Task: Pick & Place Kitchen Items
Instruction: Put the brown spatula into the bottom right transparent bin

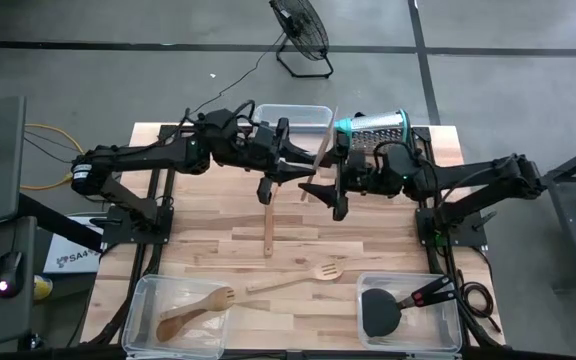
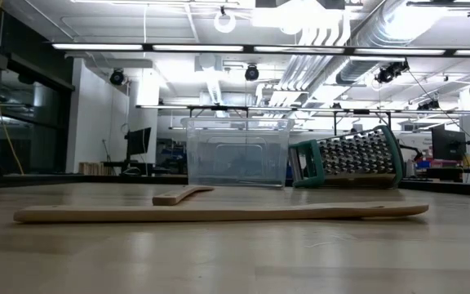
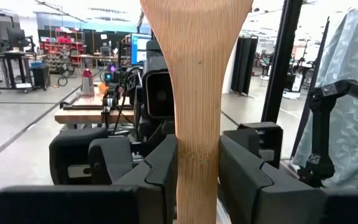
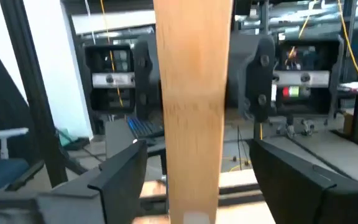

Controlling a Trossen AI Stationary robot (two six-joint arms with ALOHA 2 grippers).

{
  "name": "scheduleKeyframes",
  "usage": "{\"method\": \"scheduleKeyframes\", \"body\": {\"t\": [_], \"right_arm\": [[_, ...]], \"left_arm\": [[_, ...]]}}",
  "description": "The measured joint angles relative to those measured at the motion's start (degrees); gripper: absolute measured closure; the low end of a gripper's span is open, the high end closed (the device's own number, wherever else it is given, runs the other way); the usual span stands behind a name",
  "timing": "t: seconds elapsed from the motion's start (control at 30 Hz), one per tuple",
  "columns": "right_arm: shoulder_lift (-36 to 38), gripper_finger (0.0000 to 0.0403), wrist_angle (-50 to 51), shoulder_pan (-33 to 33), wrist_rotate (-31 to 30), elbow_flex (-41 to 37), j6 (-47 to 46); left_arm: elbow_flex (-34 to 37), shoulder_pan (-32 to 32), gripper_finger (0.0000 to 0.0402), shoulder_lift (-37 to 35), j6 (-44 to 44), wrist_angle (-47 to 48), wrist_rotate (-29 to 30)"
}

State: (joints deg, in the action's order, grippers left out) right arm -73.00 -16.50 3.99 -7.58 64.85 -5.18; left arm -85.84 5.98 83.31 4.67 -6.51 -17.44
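Observation:
A pale wooden spatula (image 1: 326, 140) stands nearly upright above the far middle of the table, between my two grippers. My left gripper (image 1: 298, 168) comes from the table's left and is shut on it. My right gripper (image 4: 194, 180) comes from the right and is open; its fingers stand on either side of the spatula's flat wood (image 4: 194, 93) with a gap on each side. A wooden stick-like utensil (image 1: 268, 228) and a slotted wooden fork (image 1: 298, 278) lie flat on the table. My left gripper pinches the spatula's narrow neck (image 3: 196, 143), below the widening blade (image 3: 194, 37), between its two fingers (image 3: 160, 168). The fingers come in about level from the table's left and lie across the handle. The spatula stands upright, blade up, lifted clear of the table.
A clear bin (image 1: 293, 118) and a steel grater with teal rim (image 1: 373, 128) stand at the far edge. At the near left, a bin (image 1: 153, 290) holds wooden spoons (image 1: 193, 312). At the near right, a bin (image 1: 448, 325) holds a black spatula (image 1: 383, 312).

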Motion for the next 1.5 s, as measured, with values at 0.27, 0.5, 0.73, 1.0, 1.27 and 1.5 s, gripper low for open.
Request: {"method": "scheduleKeyframes", "body": {"t": [0.27,0.5,0.73,1.0,1.27,1.5], "right_arm": [[0.6,0.0213,1.2,0.1,0.0,0.0,-0.1],[0.7,0.0286,1.3,0.0,0.1,0.0,0.4],[0.7,0.0318,1.3,0.0,0.5,0.0,0.4],[1.1,0.0318,3.3,0.0,0.4,0.0,-0.2],[2.1,0.0318,7.8,0.0,-0.4,-0.1,0.1],[5.2,0.0318,15.5,0.0,-1.7,-0.1,-1.9]], "left_arm": [[0.0,0.0,0.0311,0.0,0.1,-0.1,0.0],[0.0,0.0,0.0311,0.0,0.1,-0.1,0.0],[0.0,0.0,0.0311,0.0,1.1,-0.1,0.1],[0.0,0.0,0.0309,0.0,2.7,0.3,0.1],[-0.1,0.0,0.0259,-0.1,3.6,0.1,0.5],[-0.1,0.0,0.0235,-0.2,4.8,0.2,0.4]]}}
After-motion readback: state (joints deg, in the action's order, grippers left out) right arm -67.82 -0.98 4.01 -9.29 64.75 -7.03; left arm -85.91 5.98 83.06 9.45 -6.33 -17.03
